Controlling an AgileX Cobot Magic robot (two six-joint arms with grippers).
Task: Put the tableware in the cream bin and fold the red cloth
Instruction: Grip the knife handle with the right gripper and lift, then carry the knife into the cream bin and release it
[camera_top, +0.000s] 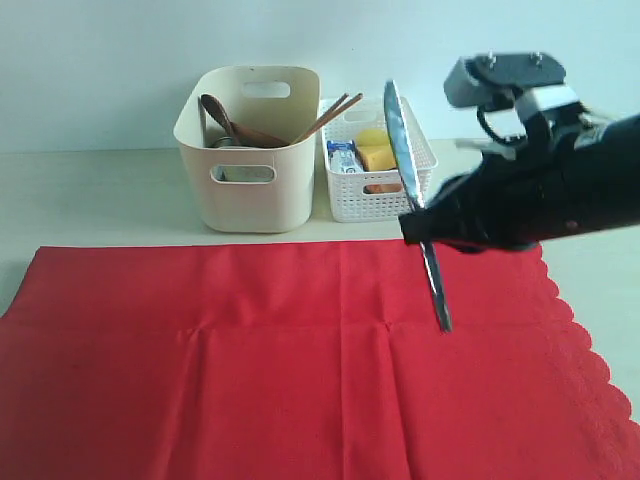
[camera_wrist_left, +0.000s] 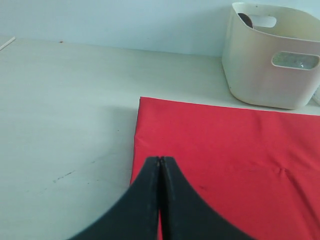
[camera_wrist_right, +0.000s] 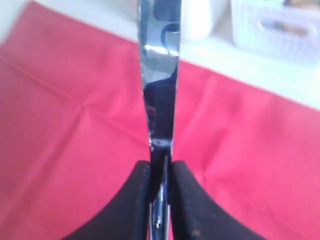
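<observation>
Steel catches the light on the right. The knife stands almost upright in the air, pinched partway along its length by the right claw, whose two black fingers press flat against both faces of it. Gripped near the middle like that, one end points up and the other hangs over the red cloth without touching it. I take it that this is so the knife can be carried across and let down end first.

The cream bin sits on the table just behind the cloth's far edge, to the left of where the knife hangs. The chopsticks and a dark spoon lean against its walls inside. Right beside it is the white basket with the food in it. From where I stand the knife lines up with that one, so the arm would need to travel leftward to reach the proper container.

The cloth lies spread flat with its creases showing, bare as far as I can see and not yet folded. Leaving that until the knife is put away seems sensible. The left claw is shut on nothing and hovers over the cloth's left edge, out of the way.
</observation>
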